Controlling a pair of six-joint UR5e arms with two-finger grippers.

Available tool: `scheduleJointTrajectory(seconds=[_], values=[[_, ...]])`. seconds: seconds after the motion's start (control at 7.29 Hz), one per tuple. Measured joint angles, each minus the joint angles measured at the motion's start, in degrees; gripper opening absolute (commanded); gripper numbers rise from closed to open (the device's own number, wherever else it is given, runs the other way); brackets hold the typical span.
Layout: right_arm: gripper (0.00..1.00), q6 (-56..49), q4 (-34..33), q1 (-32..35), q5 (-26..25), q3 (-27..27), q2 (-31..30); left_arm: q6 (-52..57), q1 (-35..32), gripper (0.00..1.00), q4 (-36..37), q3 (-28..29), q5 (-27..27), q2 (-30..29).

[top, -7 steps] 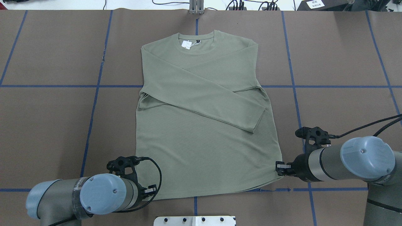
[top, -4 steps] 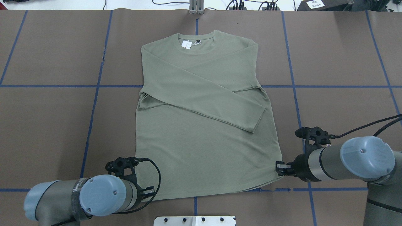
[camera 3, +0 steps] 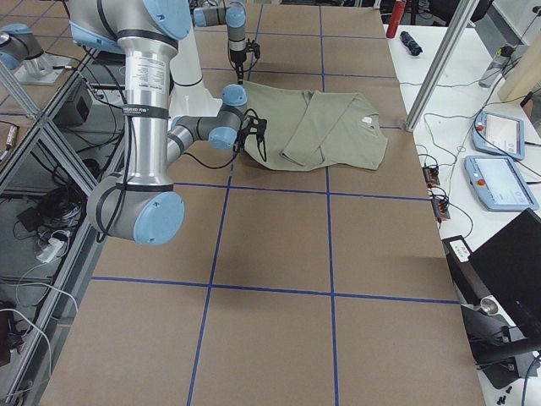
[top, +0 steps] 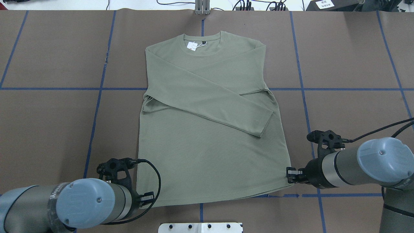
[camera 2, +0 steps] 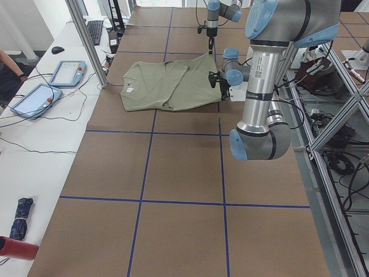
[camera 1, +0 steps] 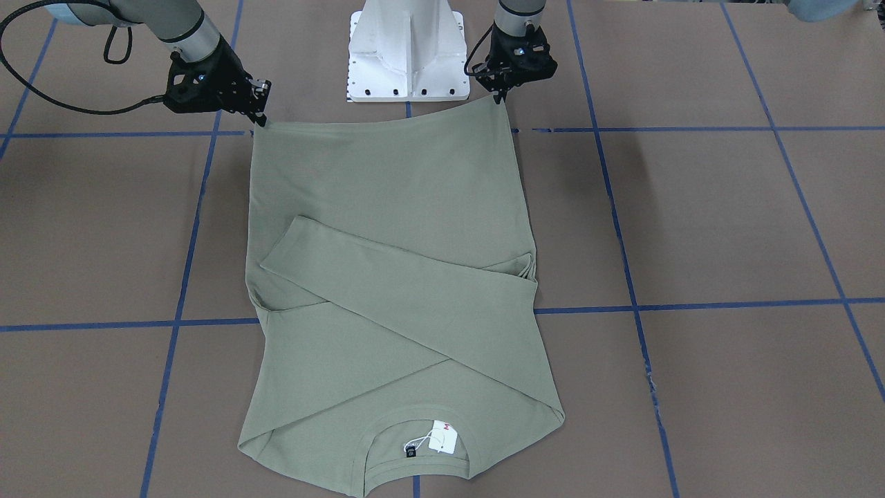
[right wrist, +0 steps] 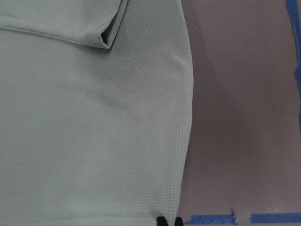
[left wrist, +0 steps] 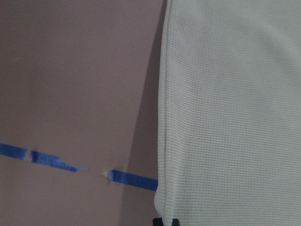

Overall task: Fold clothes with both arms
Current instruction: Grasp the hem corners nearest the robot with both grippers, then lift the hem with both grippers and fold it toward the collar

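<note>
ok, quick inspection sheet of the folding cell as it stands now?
surface: brown table cover with a blue tape grid, flat.
job's things: green shirt lies flat except for the raised hem end, collar away from the robot, both sleeves folded across the body; white hang tag at the neck.
clutter: nothing seen.
grippers: left pincer and right pincer each at a hem corner, apparently shut on it.
cables: black cable loops at the left wrist; second cable trails from the right.
surroundings: white pedestal; teach pendants on a side bench.

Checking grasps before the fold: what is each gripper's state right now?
Left gripper: closed, pinching the shirt at a hem corner.
Right gripper: closed, pinching the shirt's other hem corner.
</note>
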Motion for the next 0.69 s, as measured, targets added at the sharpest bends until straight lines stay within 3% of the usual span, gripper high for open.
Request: scheduleJointTrajectory(seconds=[0.69], values=[[0.00, 0.25, -0.06, -2.62, 13.79, 10.50, -6.55, 0.44, 7.36, 0.00, 6.21, -8.58, 0.05, 0.11]])
